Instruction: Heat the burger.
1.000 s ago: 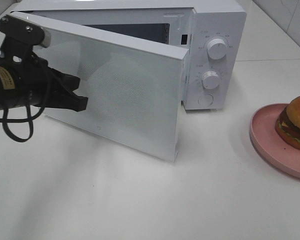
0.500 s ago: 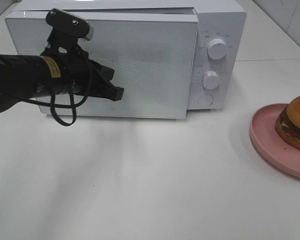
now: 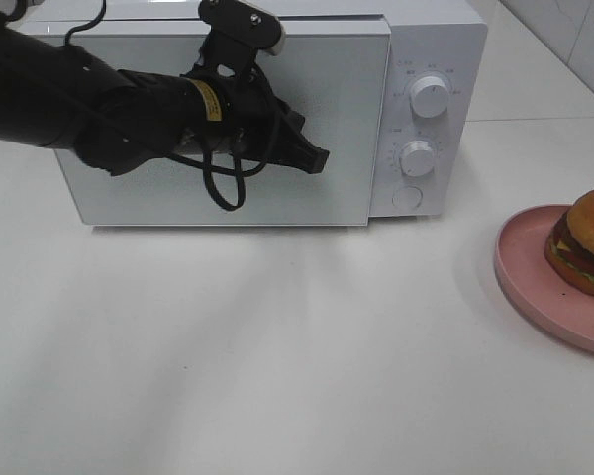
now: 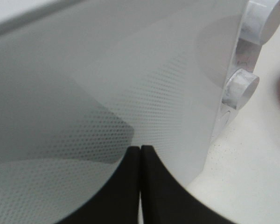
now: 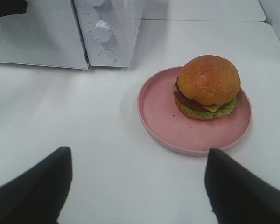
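Left pincer (image 3: 317, 158): tips together, pressed flat on the microwave (image 3: 436, 40) door (image 3: 337, 69), likely to push it shut
Right pincer (image 5: 137, 179): spread wide above the table (image 3: 277, 346), holds nothing
Burger (image 5: 207, 87): on the pink plate (image 5: 158, 112), right of the microwave, not yet inside
Door: seems slightly ajar; seam hard to judge

Bright, even light — soft shadows; left wrist view blurred close up.

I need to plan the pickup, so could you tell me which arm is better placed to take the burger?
Probably the right: its open gripper faces the burger, while the left gripper is at the microwave door.
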You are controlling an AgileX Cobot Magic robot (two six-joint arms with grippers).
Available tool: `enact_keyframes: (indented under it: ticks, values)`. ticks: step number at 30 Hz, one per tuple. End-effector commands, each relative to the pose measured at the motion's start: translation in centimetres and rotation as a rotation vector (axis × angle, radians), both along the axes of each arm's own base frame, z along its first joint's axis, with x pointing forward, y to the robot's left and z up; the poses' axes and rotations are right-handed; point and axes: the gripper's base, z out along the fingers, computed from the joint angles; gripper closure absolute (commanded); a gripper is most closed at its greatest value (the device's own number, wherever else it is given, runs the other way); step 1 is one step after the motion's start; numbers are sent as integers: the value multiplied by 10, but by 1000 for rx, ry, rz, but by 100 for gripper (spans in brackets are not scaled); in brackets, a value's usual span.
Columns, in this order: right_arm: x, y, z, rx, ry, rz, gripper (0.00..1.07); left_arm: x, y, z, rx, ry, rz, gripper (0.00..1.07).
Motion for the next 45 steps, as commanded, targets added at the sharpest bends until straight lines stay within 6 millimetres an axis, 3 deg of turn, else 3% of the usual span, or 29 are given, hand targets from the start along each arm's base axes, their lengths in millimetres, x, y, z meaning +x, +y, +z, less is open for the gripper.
enact_keyframes:
  ticks: [1,9,16,23,31,35,36,37,39,41,42,43,44,45]
  values:
    - [-3,0,1,2,-35,-1,31,16,-4,11,-61,-17,39,107]
    - [-3,0,1,2,-35,-1,31,27,-30,14,-45,-9,18,107]
    - [-3,0,1,2,-35,-1,31,1,-45,12,75,104,-19,107]
    - [-3,0,1,2,-35,-1,31,-21,-39,20,259,256,-11,107]
    - [-3,0,1,2,-35,-1,31,-46,-8,59,368,454,55,107]
    - [-3,0,1,2,-35,-1,31,-52,24,90,379,520,120,107]
    - [-3,0,1,2,-35,-1,31,-52,24,90,379,520,120,107]
    - [-3,0,1,2,-35,-1,31,-51,38,100,353,554,157,107]
    - [-3,0,1,1,-35,-2,31,-51,45,105,339,568,174,107]
    - [-3,0,1,1,-35,-2,31,-47,73,118,296,619,245,107]
    - [-3,0,1,1,-35,-2,31,-47,73,118,296,619,245,107]
    - [-3,0,1,1,-35,-2,31,-45,91,125,286,657,290,107]
    - [-3,0,1,1,-35,-2,31,-45,91,125,286,657,290,107]
    - [-3,0,1,1,-35,-2,31,-44,112,132,279,687,350,107]
